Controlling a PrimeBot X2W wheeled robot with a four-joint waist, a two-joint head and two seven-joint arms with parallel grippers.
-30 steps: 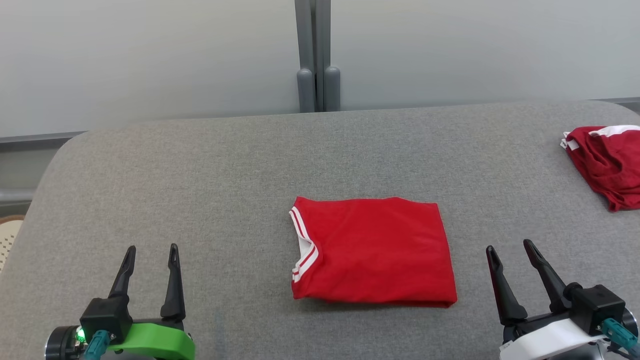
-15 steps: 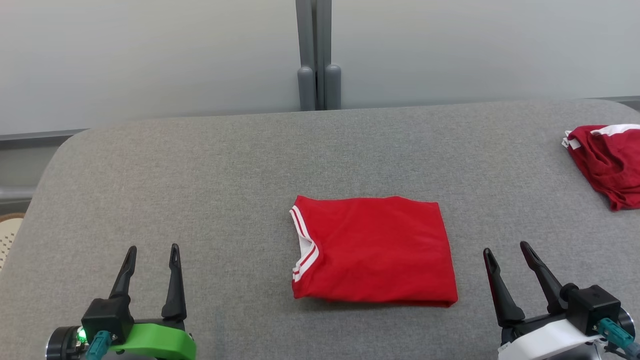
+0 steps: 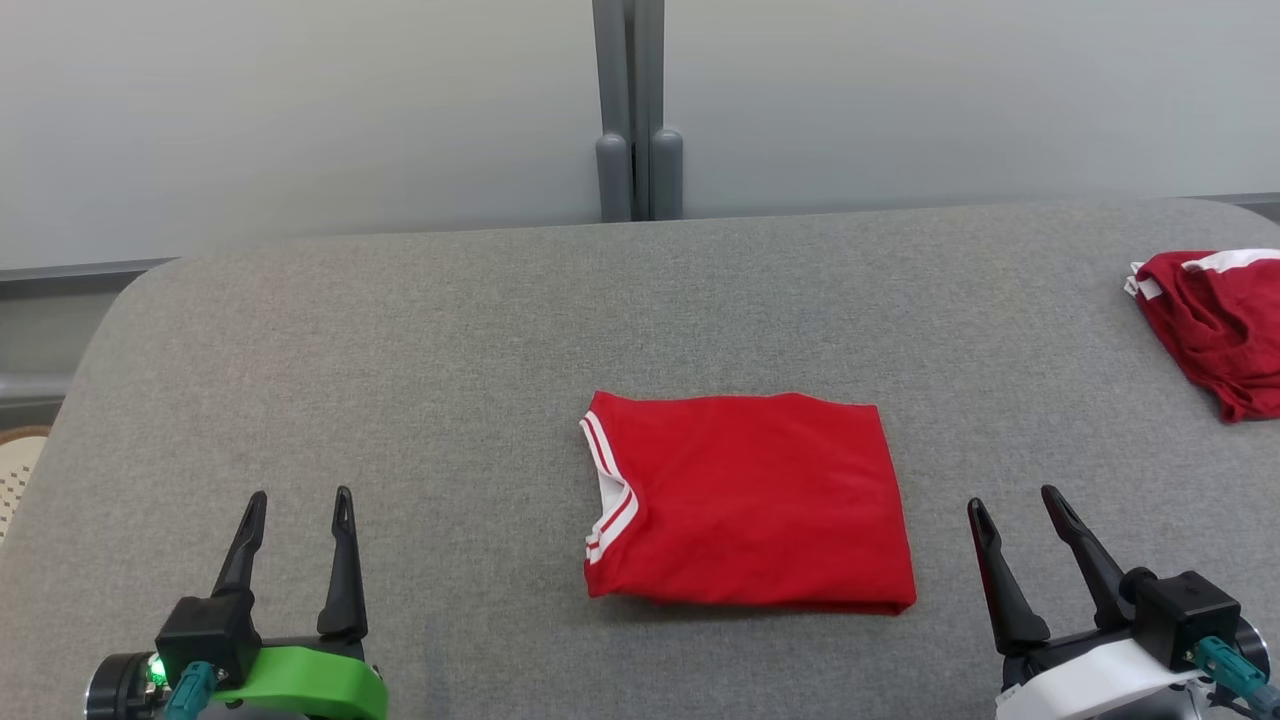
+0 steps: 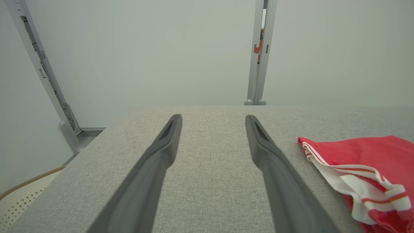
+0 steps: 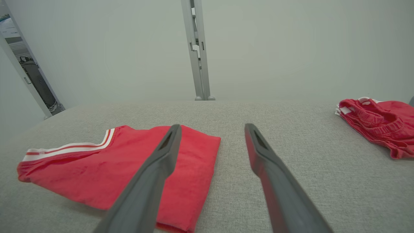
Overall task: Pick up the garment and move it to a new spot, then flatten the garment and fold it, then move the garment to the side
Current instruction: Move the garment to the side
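Grey fabric table [image 3: 400, 330] bears a folded red garment [image 3: 745, 500] (white-striped trim) and a crumpled red cloth [image 3: 1215, 325].

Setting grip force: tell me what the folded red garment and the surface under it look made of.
The folded red garment: soft matte knit, probably cotton; fine creases, striped trim.
The surface: grey matte woven upholstery; speckled weave shows, rounded corners suggest padding.
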